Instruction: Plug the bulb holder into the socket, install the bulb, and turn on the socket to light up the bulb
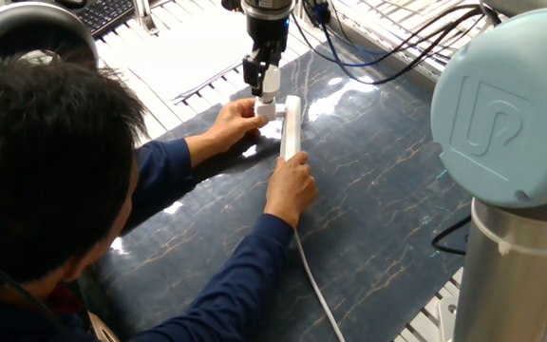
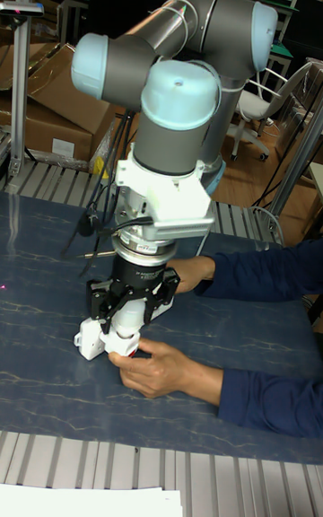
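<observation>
The socket [image 1: 291, 128] is a long white strip on the dark marbled table, its cord trailing toward the front edge. The small white bulb holder [image 1: 265, 110] sits against the strip's left side near its far end, and a person's hand steadies it. The white bulb [image 1: 268, 85] stands upright on top of the holder. My gripper [image 1: 266, 76] comes straight down and is shut on the bulb. In the tall fixed view, the gripper [image 2: 126, 315] grips the bulb [image 2: 125, 327] above the white socket end [image 2: 86, 339].
A person leans over the table's left side. One hand [image 1: 234, 122] is at the holder and the other hand [image 1: 291, 186] presses on the strip. The arm's large grey-blue joint [image 1: 506, 104] fills the right foreground. Black cables [image 1: 368, 66] hang behind the gripper.
</observation>
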Action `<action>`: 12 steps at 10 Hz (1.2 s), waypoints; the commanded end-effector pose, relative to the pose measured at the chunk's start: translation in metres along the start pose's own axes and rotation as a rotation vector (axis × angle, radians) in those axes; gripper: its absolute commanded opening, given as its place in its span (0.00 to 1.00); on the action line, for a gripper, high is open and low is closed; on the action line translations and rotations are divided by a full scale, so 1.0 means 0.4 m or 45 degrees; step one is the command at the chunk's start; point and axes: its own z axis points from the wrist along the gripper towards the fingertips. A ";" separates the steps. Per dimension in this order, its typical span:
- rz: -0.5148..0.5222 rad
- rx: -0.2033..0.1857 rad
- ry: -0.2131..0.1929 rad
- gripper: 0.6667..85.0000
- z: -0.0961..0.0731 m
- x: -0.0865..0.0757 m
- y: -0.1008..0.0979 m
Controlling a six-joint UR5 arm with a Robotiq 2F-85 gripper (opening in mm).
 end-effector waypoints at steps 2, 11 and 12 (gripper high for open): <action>-0.074 0.038 -0.001 0.73 -0.025 -0.018 0.017; -0.331 0.019 -0.039 0.74 -0.014 -0.019 0.029; -0.364 0.008 -0.039 0.73 -0.014 -0.017 0.034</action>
